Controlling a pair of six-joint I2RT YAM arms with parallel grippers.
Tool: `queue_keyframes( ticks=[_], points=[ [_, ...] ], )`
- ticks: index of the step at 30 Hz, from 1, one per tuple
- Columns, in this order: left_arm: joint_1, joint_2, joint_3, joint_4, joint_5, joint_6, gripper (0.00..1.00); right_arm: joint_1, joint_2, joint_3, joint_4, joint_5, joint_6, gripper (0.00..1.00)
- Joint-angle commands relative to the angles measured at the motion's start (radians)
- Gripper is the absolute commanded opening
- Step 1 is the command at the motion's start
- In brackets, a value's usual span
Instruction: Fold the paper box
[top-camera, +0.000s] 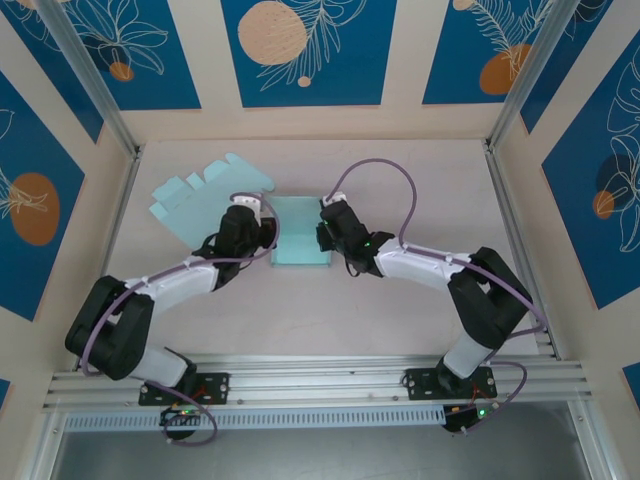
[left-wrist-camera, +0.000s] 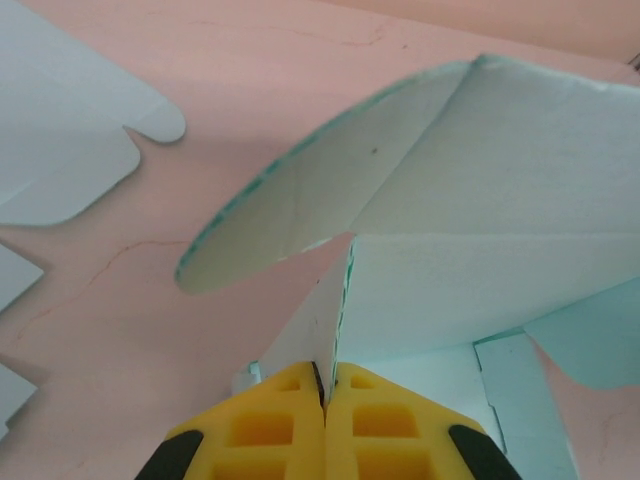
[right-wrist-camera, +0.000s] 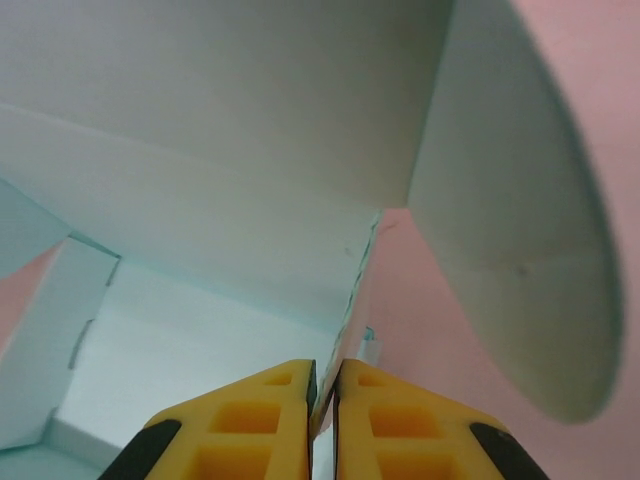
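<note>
Position: paper box at table centre. Grip: left claw pinched tight on one side wall; right claw likewise on opposite wall. Handling: thin card, light, bendy, creases easily; hold walls near fold lines.

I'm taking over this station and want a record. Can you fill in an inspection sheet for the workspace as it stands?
Surface: pale table, no spills seen.
Job's things: teal paper box, partly folded, at the table's middle.
Clutter: flat paper cutouts, far left of the box.
Grippers: left pincer shut on one box wall; right pincer shut on the opposite wall.
Cables: purple cables loop along both arms.
Surroundings: blue patterned wall panels, metal frame.
</note>
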Motion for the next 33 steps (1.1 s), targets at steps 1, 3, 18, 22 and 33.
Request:
queue_keyframes(
  ticks=[1,3,18,22,33],
  points=[
    [-0.051,0.017,-0.029,0.104,0.070,-0.021,0.00,0.036,0.022,-0.035,0.161,-0.050,0.018,0.12],
    [-0.055,0.014,-0.052,0.108,0.064,-0.029,0.00,0.046,0.021,-0.050,0.168,-0.029,0.030,0.12],
    [-0.073,-0.055,-0.223,0.144,0.041,-0.102,0.00,0.148,0.007,-0.166,0.190,0.105,0.092,0.13],
    [-0.075,-0.110,-0.275,0.131,0.029,-0.114,0.01,0.179,-0.002,-0.201,0.201,0.143,0.102,0.13],
    [-0.076,-0.163,-0.392,0.127,0.012,-0.140,0.03,0.217,0.005,-0.254,0.232,0.159,0.165,0.22]
  ],
)
